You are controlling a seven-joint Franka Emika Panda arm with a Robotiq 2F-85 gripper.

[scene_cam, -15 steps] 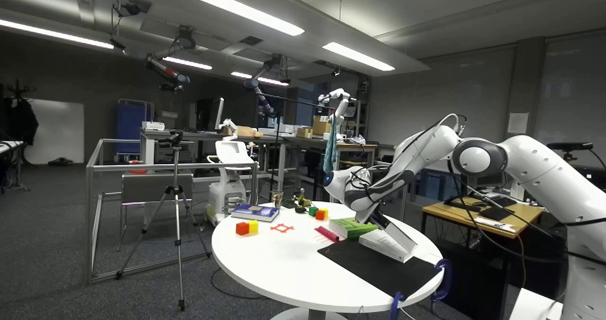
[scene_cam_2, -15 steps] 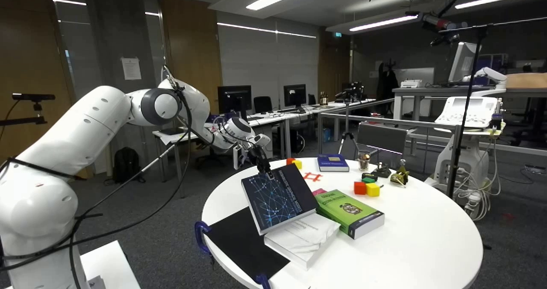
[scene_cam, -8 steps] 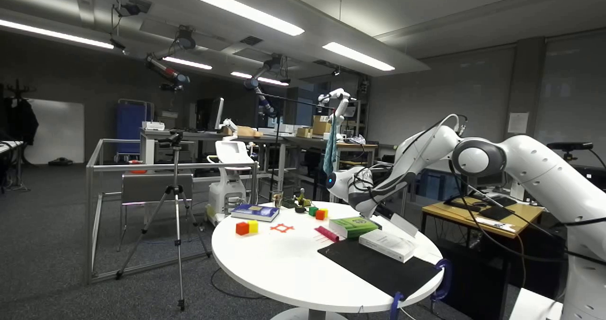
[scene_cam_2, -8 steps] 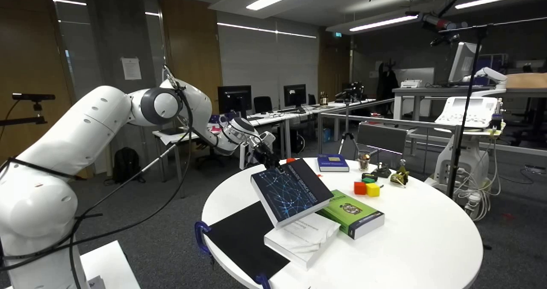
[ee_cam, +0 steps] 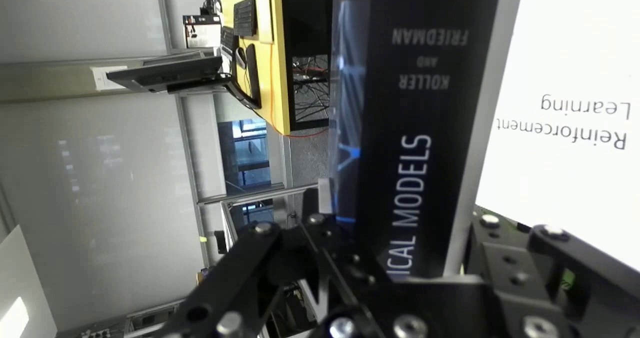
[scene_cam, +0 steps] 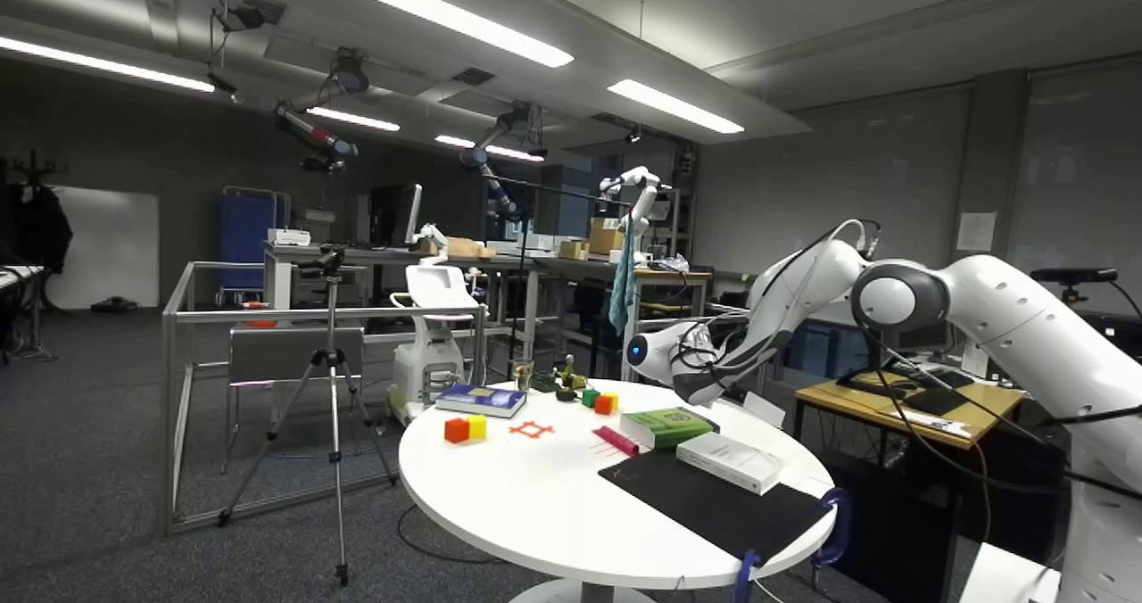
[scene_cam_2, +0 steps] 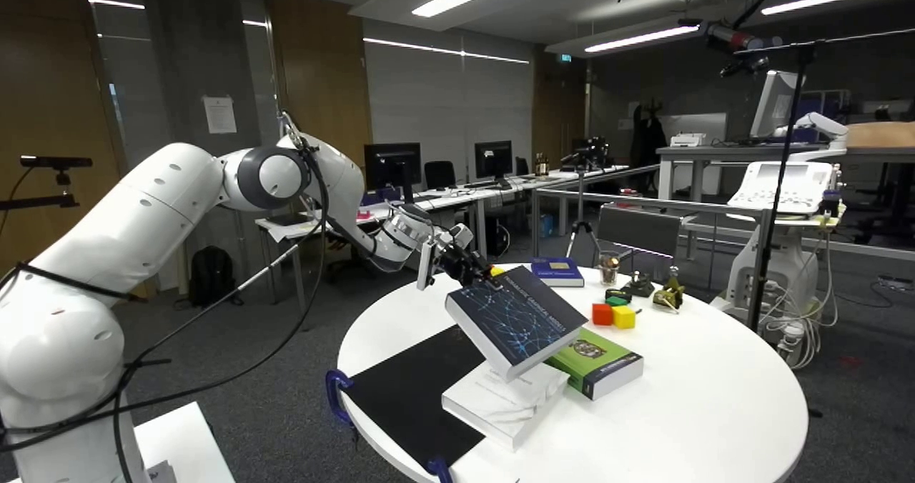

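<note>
Grey carpet (scene_cam: 116, 460), strip lights (scene_cam: 468, 20) and crowded desks (scene_cam_2: 457, 201) are seen around a round white table (scene_cam_2: 686, 411); along part of its edge a black mat (scene_cam_2: 422, 397) is laid, and two blue clamps (scene_cam_2: 331, 395) are fixed at the rim there. Near its upper edge a dark book (scene_cam_2: 518, 322) is pinched between the fingers (ee_cam: 505, 268) of the gripper (ee_cam: 402, 215), one finger being pressed to each side; the book is held tilted above the table, its cover marked with a blue network pattern, and the word "MODELS" can be read on it in the wrist view. Below it a white book (scene_cam_2: 493, 404) is laid flat at the edge of the mat; a gap is seen between it and the dark book (scene_cam: 765, 409) in an exterior view, and "Reinforcement Learning" is printed on the white cover. Just beside the white book a green book (scene_cam_2: 600, 361) is laid flat, with a magenta piece (scene_cam: 616, 441) near it; farther across the table a blue book (scene_cam_2: 556, 274), a drinking glass (scene_cam_2: 608, 269) and small coloured cubes (scene_cam: 456, 430) are placed, together with a red hash-shaped piece (scene_cam: 532, 429); beyond the table a tripod (scene_cam: 333, 358) is set on the carpet.
</note>
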